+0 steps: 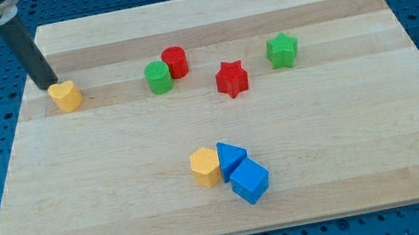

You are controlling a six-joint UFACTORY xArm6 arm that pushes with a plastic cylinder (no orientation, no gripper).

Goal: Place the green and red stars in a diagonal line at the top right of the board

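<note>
The green star (282,49) lies on the wooden board (350,127) right of centre, toward the view's top. The red star (231,78) lies just left of and below it, a small gap apart. My tip (48,84) is far off at the view's top left, touching or almost touching the upper left side of a yellow heart-like block (66,96). The dark rod rises from the tip up and to the left out of the view.
A green cylinder (157,77) and a red cylinder (175,61) stand touching, left of the red star. Near the bottom centre a yellow hexagonal block (205,167), a blue triangular block (231,159) and a blue cube (249,181) cluster together.
</note>
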